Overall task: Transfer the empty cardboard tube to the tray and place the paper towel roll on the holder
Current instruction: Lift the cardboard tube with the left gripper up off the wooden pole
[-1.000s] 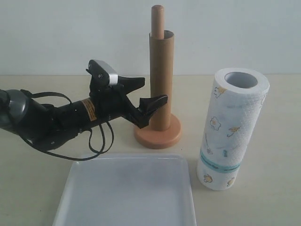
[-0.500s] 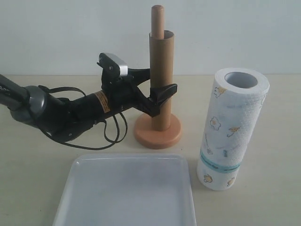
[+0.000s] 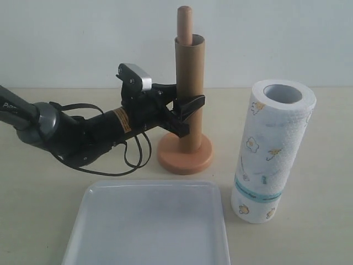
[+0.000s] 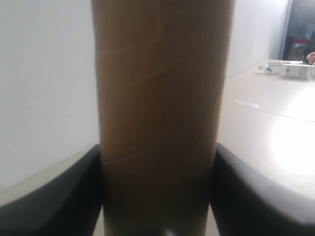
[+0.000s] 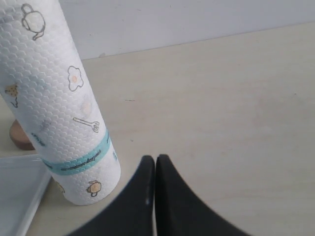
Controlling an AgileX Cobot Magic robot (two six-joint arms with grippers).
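Note:
The empty cardboard tube (image 3: 190, 72) stands upright, sleeved over the rod of the wooden holder (image 3: 185, 157), whose round top pokes out above it. My left gripper (image 3: 187, 95) is shut on the tube at mid-height. In the left wrist view the tube (image 4: 160, 98) fills the middle of the frame and a black finger (image 4: 74, 196) presses on each side. The paper towel roll (image 3: 273, 149) stands upright to the right. The white tray (image 3: 146, 226) lies in front. My right gripper (image 5: 155, 160) is shut on nothing, beside the roll (image 5: 54, 98); it is out of the exterior view.
The left arm's black cable (image 3: 129, 160) loops over the table between the holder's base and the tray. A white wall runs close behind. Small boxes (image 4: 290, 69) lie on a distant surface. The tray's corner (image 5: 17, 191) sits beside the roll's foot.
The left gripper moved right and up to the tube, its open fingers passed either side of it, then they shut on the tube. The tube, roll and tray have not moved.

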